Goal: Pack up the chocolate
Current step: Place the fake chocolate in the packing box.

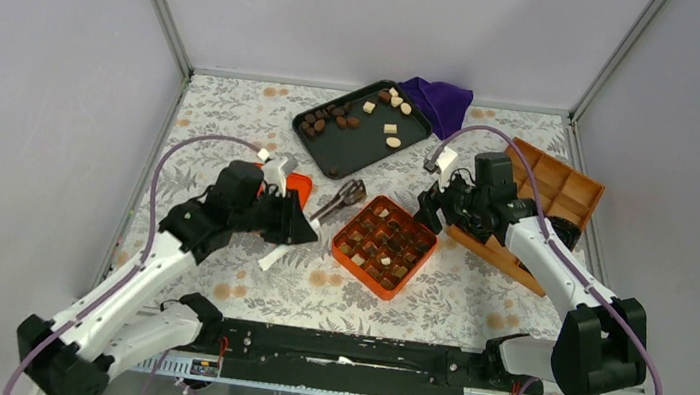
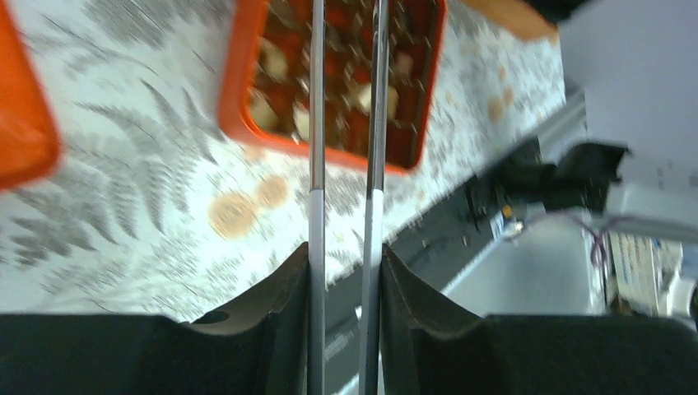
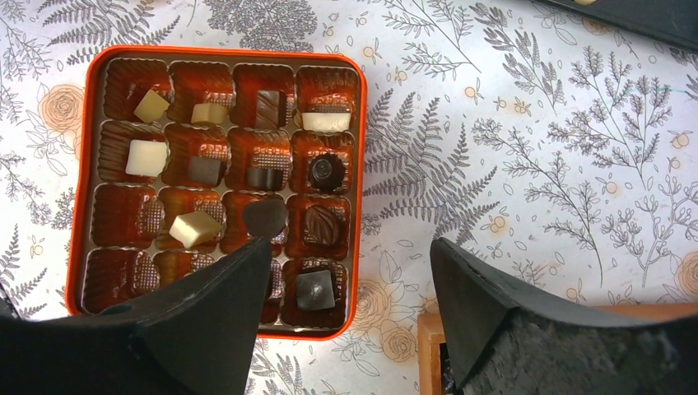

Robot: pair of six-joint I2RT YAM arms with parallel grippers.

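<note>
Loose chocolates (image 1: 356,113), brown and cream-white, lie on a black tray (image 1: 331,158) at the back. More chocolates (image 3: 196,228) sit in the compartments of an orange box (image 1: 421,263), which also shows in the right wrist view (image 3: 361,164) and the left wrist view (image 2: 234,107). My left gripper (image 1: 302,227) is shut on metal tongs (image 1: 344,198), left of the box. In the left wrist view the tongs' two arms (image 2: 317,164) run from between my fingers (image 2: 344,251) over the box. My right gripper (image 3: 351,247) is open and empty, above the box's right edge (image 1: 430,212).
An orange lid (image 1: 299,187) lies by the left gripper and shows in the left wrist view (image 2: 20,107). A wooden divided box (image 1: 553,192) stands at the right, behind the right arm. A purple cloth (image 1: 438,101) lies at the back. The black tray's corner shows in the right wrist view (image 3: 650,18).
</note>
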